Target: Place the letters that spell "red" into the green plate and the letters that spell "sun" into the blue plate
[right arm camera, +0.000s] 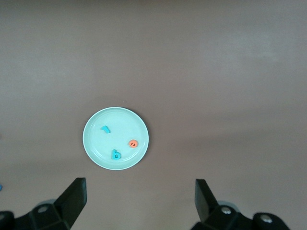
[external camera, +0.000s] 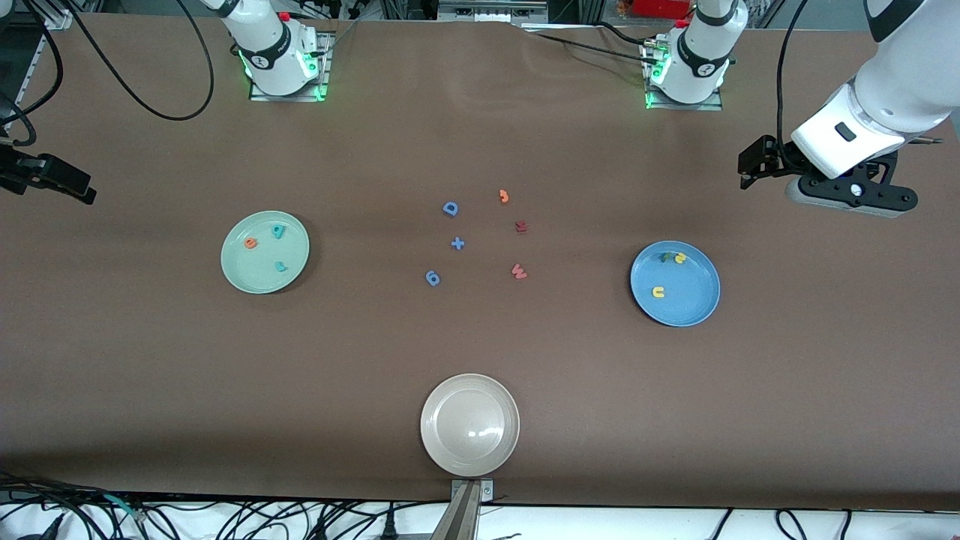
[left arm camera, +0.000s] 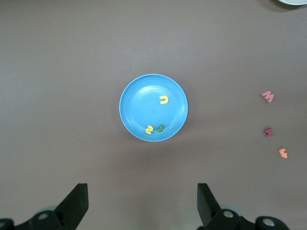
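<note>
sorting looks finished. green plate [external camera: 264,252], toward the right arm's end of the tabletop [external camera: 480,352], holds the orange e [external camera: 250,243], teal d [external camera: 278,232] and teal r [external camera: 280,266]. blue plate [external camera: 675,283], toward the left arm's end, holds the yellow u [external camera: 658,292], yellow s [external camera: 680,258] and green n [external camera: 665,256]. spare letters lie mid-table between the plates. next move, judged: none beyond parking. left gripper [left arm camera: 141,203] high above its plate, jaws wide, empty. right gripper [right arm camera: 139,201] likewise above the green plate, wide apart, nothing held.

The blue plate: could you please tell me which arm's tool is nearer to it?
Left. The left tool hangs open near the blue plate; the right tool is at the right arm's end.
</note>
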You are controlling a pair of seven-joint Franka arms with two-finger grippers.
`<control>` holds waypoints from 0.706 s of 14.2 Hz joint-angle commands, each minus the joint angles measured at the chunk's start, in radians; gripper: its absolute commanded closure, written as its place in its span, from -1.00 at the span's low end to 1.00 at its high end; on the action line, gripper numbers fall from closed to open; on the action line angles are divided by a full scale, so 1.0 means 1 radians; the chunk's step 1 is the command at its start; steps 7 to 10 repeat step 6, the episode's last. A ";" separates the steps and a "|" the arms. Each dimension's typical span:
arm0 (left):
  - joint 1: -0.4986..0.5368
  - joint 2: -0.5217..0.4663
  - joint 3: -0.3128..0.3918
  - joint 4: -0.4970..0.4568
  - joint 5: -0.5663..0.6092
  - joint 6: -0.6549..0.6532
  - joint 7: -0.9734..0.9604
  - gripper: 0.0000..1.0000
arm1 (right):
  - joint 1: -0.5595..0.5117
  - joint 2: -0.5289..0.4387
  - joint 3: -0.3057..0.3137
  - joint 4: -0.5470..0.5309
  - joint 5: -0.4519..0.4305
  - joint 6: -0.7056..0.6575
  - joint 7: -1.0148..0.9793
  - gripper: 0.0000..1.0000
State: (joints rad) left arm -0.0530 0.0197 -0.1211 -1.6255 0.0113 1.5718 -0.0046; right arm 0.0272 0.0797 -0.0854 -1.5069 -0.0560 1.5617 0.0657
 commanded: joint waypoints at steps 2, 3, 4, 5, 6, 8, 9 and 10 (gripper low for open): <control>-0.001 0.011 0.005 0.030 -0.024 -0.019 0.015 -1.00 | 0.014 -0.021 -0.010 -0.024 0.088 0.009 0.060 -0.99; -0.001 0.011 0.003 0.029 -0.024 -0.019 0.015 -1.00 | 0.014 -0.021 -0.010 -0.024 0.102 0.011 0.060 -0.99; -0.001 0.011 0.003 0.030 -0.024 -0.019 0.015 -1.00 | 0.014 -0.021 -0.010 -0.024 0.116 0.012 0.062 -0.99; -0.001 0.011 0.005 0.029 -0.024 -0.019 0.015 -1.00 | 0.014 -0.020 -0.010 -0.024 0.123 0.012 0.062 -0.99; -0.001 0.011 0.005 0.030 -0.024 -0.019 0.015 -1.00 | 0.014 -0.020 -0.010 -0.024 0.123 0.008 0.062 -0.99; -0.001 0.011 0.005 0.030 -0.024 -0.019 0.015 -1.00 | 0.014 -0.020 -0.010 -0.024 0.123 0.008 0.062 -0.99; -0.001 0.011 0.005 0.030 -0.024 -0.019 0.015 -1.00 | 0.014 -0.020 -0.010 -0.024 0.123 0.008 0.062 -0.99; -0.001 0.011 0.005 0.030 -0.024 -0.019 0.015 -1.00 | 0.014 -0.020 -0.010 -0.024 0.123 0.008 0.062 -0.99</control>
